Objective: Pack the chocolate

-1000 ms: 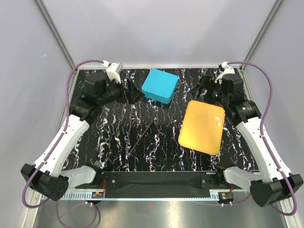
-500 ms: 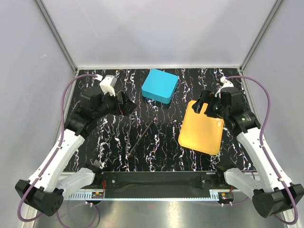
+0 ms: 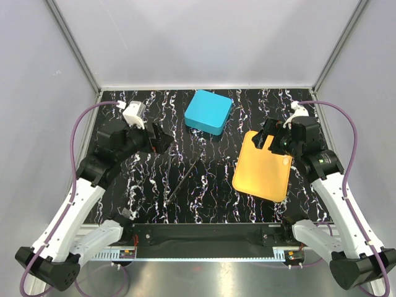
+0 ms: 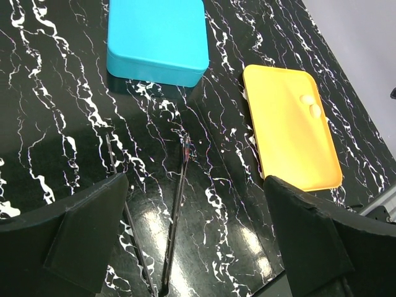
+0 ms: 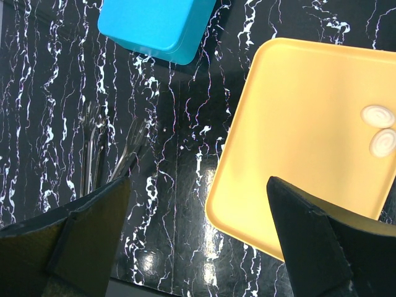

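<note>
Marbled table [image 3: 204, 192]: pale chocolate [image 5: 378, 116] on tray [image 5: 303, 124], near the right hand [image 5: 198, 184].

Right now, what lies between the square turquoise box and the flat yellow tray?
Nothing: only bare black marbled tabletop separates the turquoise box from the yellow tray, clearest in the right wrist view.

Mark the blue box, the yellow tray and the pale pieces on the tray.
blue box [image 3: 208, 110]: top external view, centre of its top face.
yellow tray [image 5: 297, 136]: right wrist view, bare middle of its floor.
pale pieces [image 5: 378, 116]: right wrist view, on the upper of the two.
</note>
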Controlling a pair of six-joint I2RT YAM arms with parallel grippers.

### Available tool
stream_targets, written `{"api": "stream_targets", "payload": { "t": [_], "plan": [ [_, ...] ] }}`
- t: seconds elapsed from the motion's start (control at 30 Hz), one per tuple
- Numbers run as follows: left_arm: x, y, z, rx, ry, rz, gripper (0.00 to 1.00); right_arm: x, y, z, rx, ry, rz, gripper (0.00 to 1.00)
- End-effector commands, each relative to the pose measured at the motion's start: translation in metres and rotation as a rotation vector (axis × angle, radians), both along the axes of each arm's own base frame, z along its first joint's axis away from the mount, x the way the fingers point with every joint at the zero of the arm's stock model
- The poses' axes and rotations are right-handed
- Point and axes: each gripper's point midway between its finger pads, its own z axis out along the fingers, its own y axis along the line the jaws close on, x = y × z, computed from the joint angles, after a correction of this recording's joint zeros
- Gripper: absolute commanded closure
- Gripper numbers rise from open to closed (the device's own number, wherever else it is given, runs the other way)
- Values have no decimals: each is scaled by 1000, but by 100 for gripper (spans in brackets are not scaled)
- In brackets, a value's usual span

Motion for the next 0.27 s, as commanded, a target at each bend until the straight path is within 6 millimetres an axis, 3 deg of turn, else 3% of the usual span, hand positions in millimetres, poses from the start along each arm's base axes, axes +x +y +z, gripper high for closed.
{"api": "stream_targets", "payload": {
  "t": [0.0, 0.23],
  "plan": [
    [3, 4, 18, 2, -75, 14, 1, 3, -4, 12, 5, -51, -27, 0],
    [2, 5, 18, 5, -73, 15, 1, 5, -8, 11, -11, -51, -44, 0]
  ]
}}
